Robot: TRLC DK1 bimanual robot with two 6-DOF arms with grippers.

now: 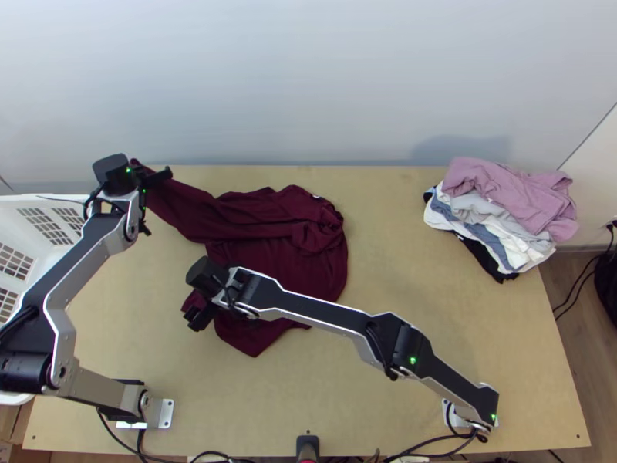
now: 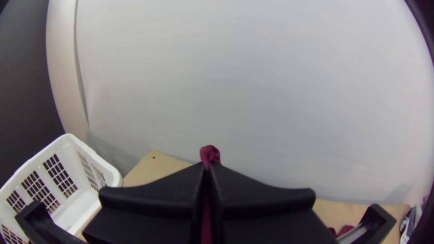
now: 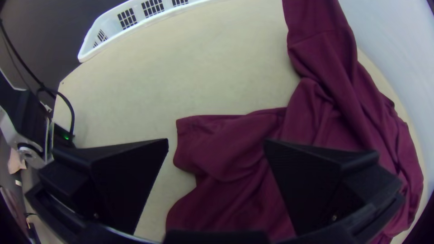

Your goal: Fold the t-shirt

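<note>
One basket [image 2: 81,205] and clothes [image 1: 509,202] flank the shirt [image 1: 289,266], left tool [image 1: 146,180] pinching it, right tool [image 1: 202,309] wide

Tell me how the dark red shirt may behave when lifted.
The shirt is likely floppy, given its soft folds. It may trail: the left gripper pinches one end while much of it lies on the table.

From the top view's centre, bare table [image 1: 386,204] can be crossed at one o'clock; passage is blocked by stacked clothes [image 1: 509,202] at two, the right arm [image 1: 332,312] at four, the left arm [image 1: 77,262] at nine.
</note>
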